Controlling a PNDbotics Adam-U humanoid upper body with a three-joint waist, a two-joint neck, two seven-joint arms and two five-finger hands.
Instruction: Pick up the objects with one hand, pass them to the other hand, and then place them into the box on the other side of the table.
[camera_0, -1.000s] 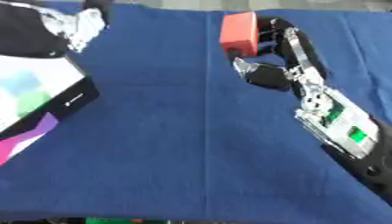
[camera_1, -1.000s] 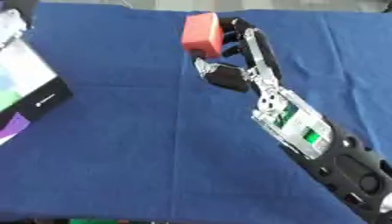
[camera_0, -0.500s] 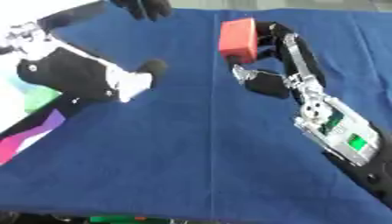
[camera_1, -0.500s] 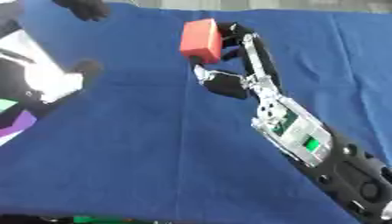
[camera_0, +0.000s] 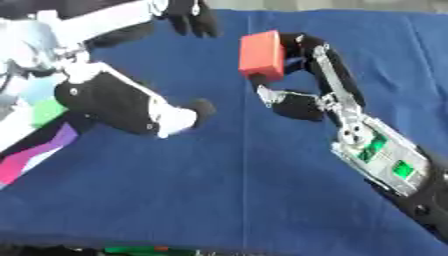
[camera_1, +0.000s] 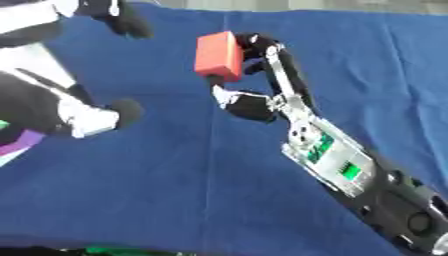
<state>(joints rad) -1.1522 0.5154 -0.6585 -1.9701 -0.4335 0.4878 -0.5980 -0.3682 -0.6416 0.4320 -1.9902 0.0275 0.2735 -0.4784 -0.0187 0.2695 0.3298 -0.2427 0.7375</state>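
**Midway: the red block is up and waiting for the other hand**

Over at the far left of the frame, part of a box (camera_0: 35, 107) shows, with green and magenta patches on it, lying at the edge of the blue surface (camera_0: 219, 195). Most of it is hidden behind the robot's left arm, which sweeps in from the upper left. That arm's hand, the left hand (camera_0: 194, 16), sits near the top edge of the frame, dark and blurred; I cannot tell whether its fingers are straight or curled.

Moving right, a single red block (camera_0: 261, 54) hangs above the cloth in the upper middle of the frame. The right hand (camera_0: 302, 75) has it pinched, fingers curled over the block's right side and the thumb below it, with the arm running down to the lower right corner.

By my reading this is the handover step: the block has been picked up and is being offered toward the centre, and the left hand is just up and to the left of it, near but not touching. The next move calls for the left hand to come in beside the block and close on a free face, probably the left side, before the right hand lets go. After that the block goes to the box at the left.

Counting up: one red block, one box in view, two hands, and nothing else of the task's things that I can make out.
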